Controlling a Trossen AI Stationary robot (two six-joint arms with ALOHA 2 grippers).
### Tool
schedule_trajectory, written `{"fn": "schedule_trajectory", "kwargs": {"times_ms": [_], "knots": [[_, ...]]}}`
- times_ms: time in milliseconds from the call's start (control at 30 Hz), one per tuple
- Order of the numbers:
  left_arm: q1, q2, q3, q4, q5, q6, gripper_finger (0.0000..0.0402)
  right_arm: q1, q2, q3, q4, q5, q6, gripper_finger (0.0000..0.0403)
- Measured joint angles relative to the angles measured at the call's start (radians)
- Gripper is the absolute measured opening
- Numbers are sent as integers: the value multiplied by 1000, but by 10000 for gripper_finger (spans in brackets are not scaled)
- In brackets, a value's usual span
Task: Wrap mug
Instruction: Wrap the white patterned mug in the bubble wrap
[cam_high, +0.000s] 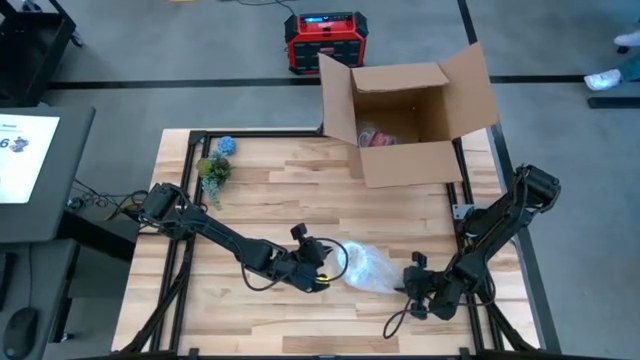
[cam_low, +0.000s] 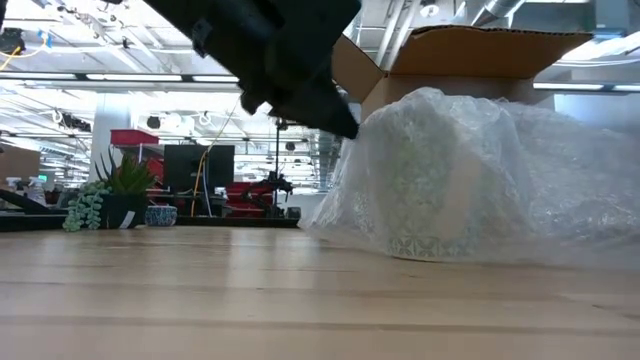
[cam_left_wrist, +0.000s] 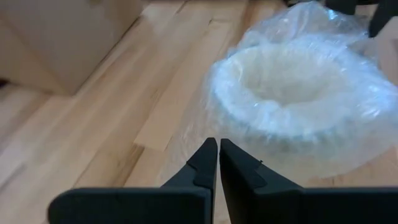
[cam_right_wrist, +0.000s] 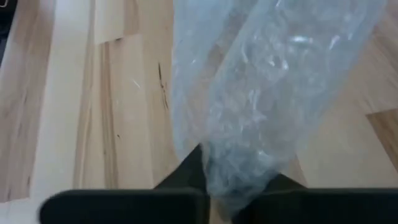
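Observation:
A pale patterned mug (cam_low: 425, 205) stands on the table under a sheet of clear bubble wrap (cam_high: 370, 268), which drapes over it; the left wrist view shows the mug's round rim (cam_left_wrist: 292, 87) through the wrap. My left gripper (cam_high: 322, 262) is shut just to the wrap's left, its tips (cam_left_wrist: 217, 146) at the wrap's edge. I cannot tell whether it touches the sheet. My right gripper (cam_high: 413, 287), at the wrap's near right, is shut on the wrap. My right gripper pinches a gathered end of the bubble wrap (cam_right_wrist: 239, 177) between its two fingers, coming low from the table's near right. The bunched wrap runs out from the fingers toward the mug. Its far part lies over the mug and on the table.
An open cardboard box (cam_high: 405, 120) stands at the table's far edge, right of the middle, with something red inside. A small potted plant (cam_high: 214, 172) and a blue object (cam_high: 226, 145) sit at the far left. Bare wood lies to the left and near side.

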Motion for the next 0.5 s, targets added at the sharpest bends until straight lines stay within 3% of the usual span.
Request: {"fn": "schedule_trajectory", "kwargs": {"times_ms": [500], "knots": [[9,-1,24,33,4,60,0,-3,0,1,35,23,1,1]]}}
